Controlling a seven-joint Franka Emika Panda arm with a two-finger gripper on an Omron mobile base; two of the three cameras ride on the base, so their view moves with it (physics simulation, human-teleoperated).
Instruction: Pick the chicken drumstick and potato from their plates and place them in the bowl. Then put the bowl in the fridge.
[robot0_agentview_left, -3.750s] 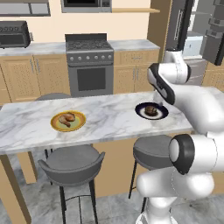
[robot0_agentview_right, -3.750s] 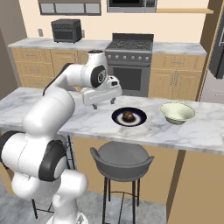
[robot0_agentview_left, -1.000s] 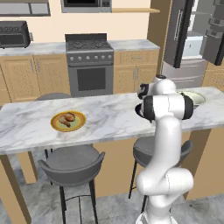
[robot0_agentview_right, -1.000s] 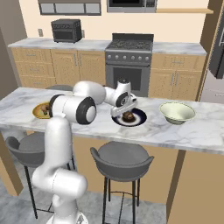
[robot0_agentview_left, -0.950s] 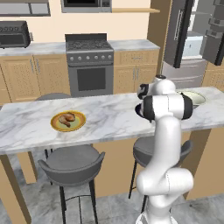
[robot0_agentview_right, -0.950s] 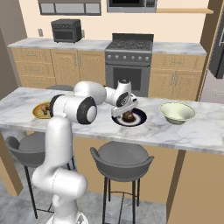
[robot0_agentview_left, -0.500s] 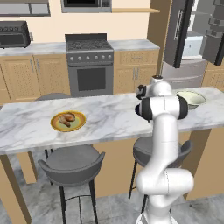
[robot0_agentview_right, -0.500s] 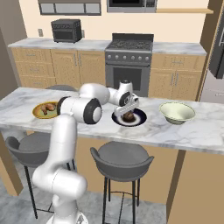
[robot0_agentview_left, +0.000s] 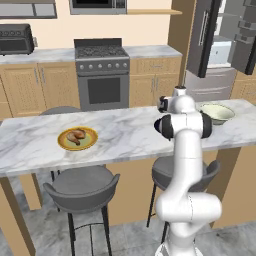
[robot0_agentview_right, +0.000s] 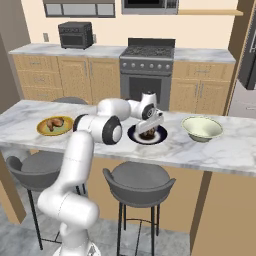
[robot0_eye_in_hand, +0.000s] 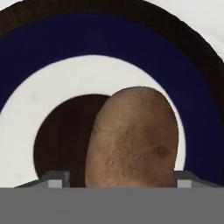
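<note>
Looking from the left base view, we see the chicken drumstick (robot0_agentview_left: 76, 137) on the yellow plate (robot0_agentview_left: 64, 144) and the bowl (robot0_agentview_left: 217, 113) behind the arm. From the right, our gripper (robot0_agentview_right: 148, 131) hangs over the potato (robot0_agentview_right: 146, 134) on the dark plate (robot0_agentview_right: 161, 136). Hand view: fingertips (robot0_eye_in_hand: 55, 179) flank the potato (robot0_eye_in_hand: 133, 137); we cannot tell whether they grip.

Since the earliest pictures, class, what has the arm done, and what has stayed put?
The arm swung down from above the counter; its pincer now straddles the potato on the navy plate, grip unconfirmed. Drumstick, yellow plate and bowl stayed where they were.
</note>
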